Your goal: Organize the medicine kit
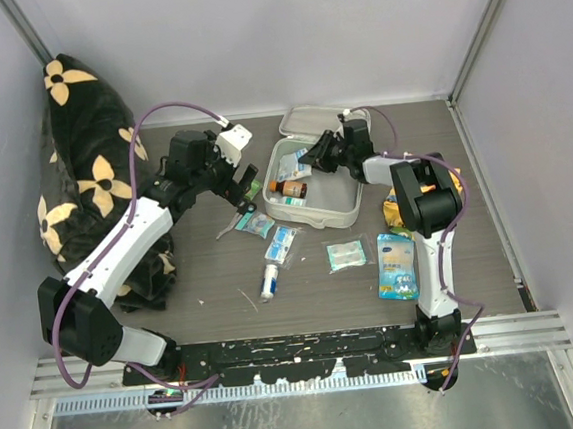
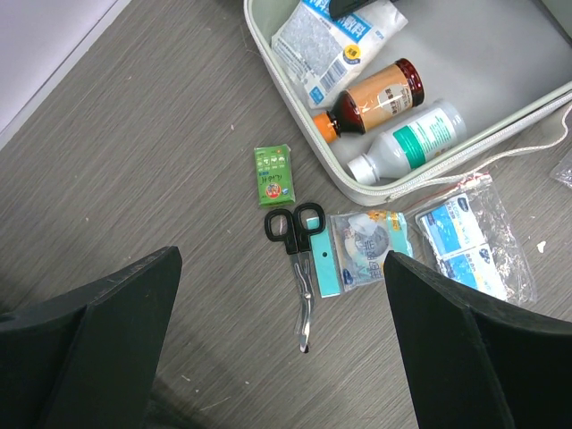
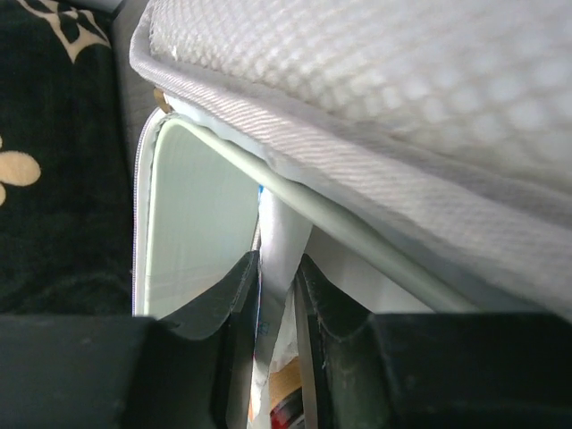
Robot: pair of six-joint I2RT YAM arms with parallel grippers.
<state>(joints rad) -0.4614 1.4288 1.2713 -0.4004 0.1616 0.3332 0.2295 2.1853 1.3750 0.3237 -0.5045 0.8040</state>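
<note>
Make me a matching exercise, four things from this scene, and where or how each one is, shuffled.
1 brown bottle
2 scissors
3 white packet
4 left pincer

A on the table beside the green box
B lying in the medicine kit
C between the fingers of the opening right pincer
D open, empty

Pairs: 1-B, 2-A, 3-C, 4-D

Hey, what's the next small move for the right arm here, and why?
Probably open the right gripper a little wider, then lift straight up. It is already opening around a thin white packet that rests inside the open medicine kit, so letting go there should leave the packet in the case.
</note>
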